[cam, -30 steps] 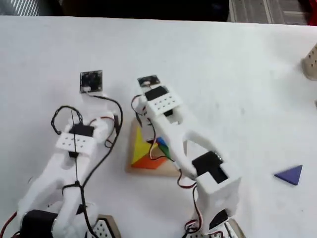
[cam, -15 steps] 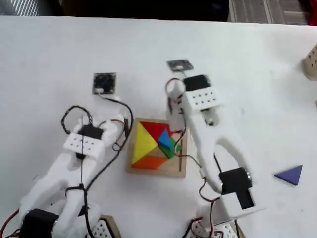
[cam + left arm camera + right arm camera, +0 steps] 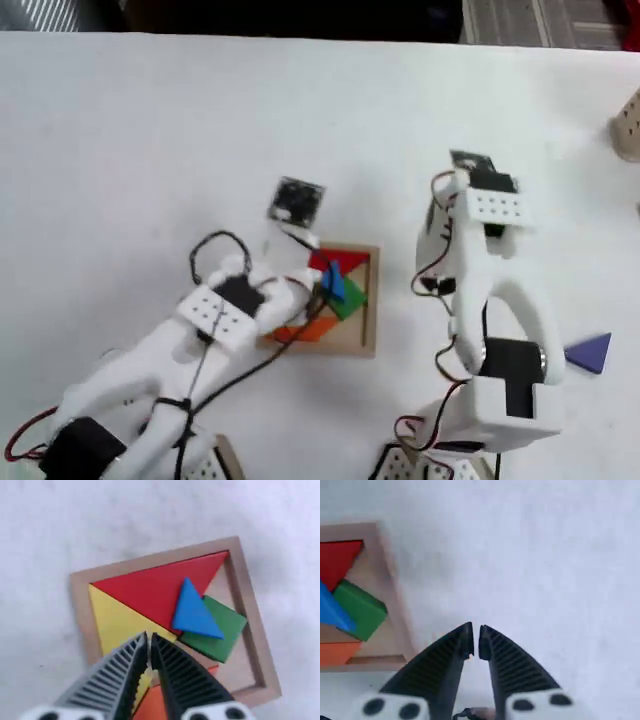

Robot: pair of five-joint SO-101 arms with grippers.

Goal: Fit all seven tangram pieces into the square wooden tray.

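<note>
The square wooden tray [image 3: 371,300] lies mid-table and holds a red triangle [image 3: 150,587], a yellow triangle [image 3: 112,622], an orange piece [image 3: 305,330] and a green square [image 3: 220,632]. A small blue triangle [image 3: 192,612] lies tilted on top of the red and green pieces. My left gripper [image 3: 149,640] hovers shut and empty over the yellow triangle. My right gripper [image 3: 474,631] is shut and empty above bare table, just beside the tray's rim [image 3: 390,570]. A blue-purple triangle [image 3: 590,352] lies loose far to the right.
A wooden pegged block [image 3: 628,125] stands at the right edge. The arm bases and small boards [image 3: 215,460] sit along the front edge. The table's far edge runs along the top, with open white surface between.
The right arm has swung rightward off the tray to the table beside it. The left arm has moved right, over the tray's left part.
</note>
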